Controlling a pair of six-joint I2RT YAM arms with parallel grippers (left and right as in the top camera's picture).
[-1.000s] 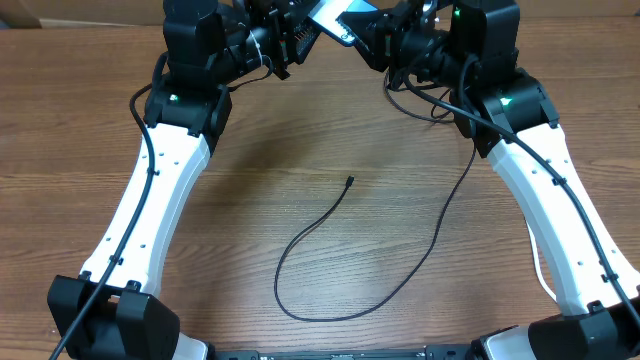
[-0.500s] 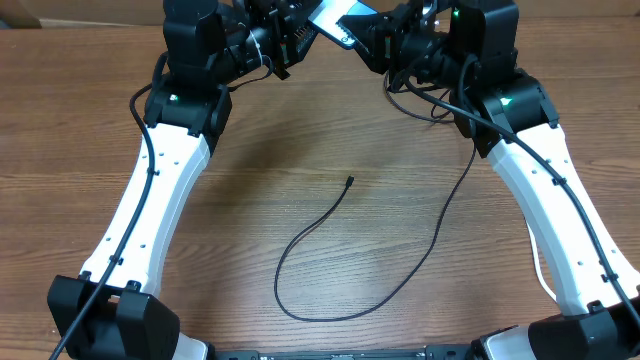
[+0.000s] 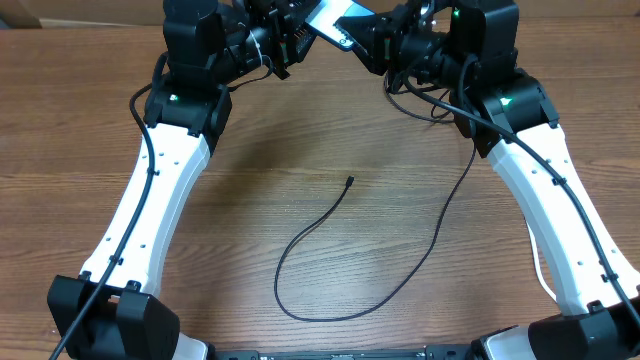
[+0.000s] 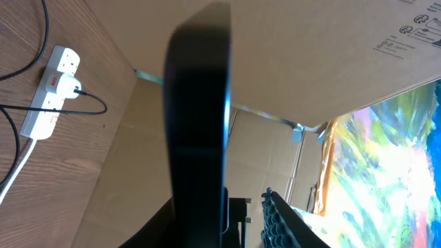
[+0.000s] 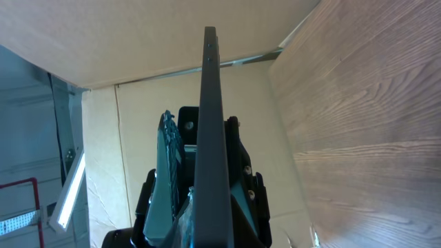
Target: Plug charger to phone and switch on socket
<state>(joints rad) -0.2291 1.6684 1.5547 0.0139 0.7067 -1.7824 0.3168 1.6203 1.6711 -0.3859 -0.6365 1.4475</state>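
The phone (image 3: 335, 18) hangs in the air at the far edge of the table, between both grippers. My right gripper (image 3: 368, 30) is shut on it; in the right wrist view the phone's thin dark edge (image 5: 209, 103) runs up from between the pads of that gripper (image 5: 203, 186). My left gripper (image 3: 300, 30) stands open around the phone's other end (image 4: 200, 103), with a gap between the phone and the right finger (image 4: 275, 220). The charger cable (image 3: 300, 240) lies looped on the table, its tip (image 3: 349, 181) free. The white socket (image 4: 52, 86) lies on the table with a plug in it.
The thick white cord (image 4: 15, 176) trails from the socket toward the near side. Cardboard boxes (image 4: 310, 55) stand behind the table's far edge, with a colourful picture (image 4: 393, 158) beside them. Both white arms (image 3: 150, 220) flank the cable loop.
The phone has tilted slightly between the grippers. The arms and the cable on the table lie as before.
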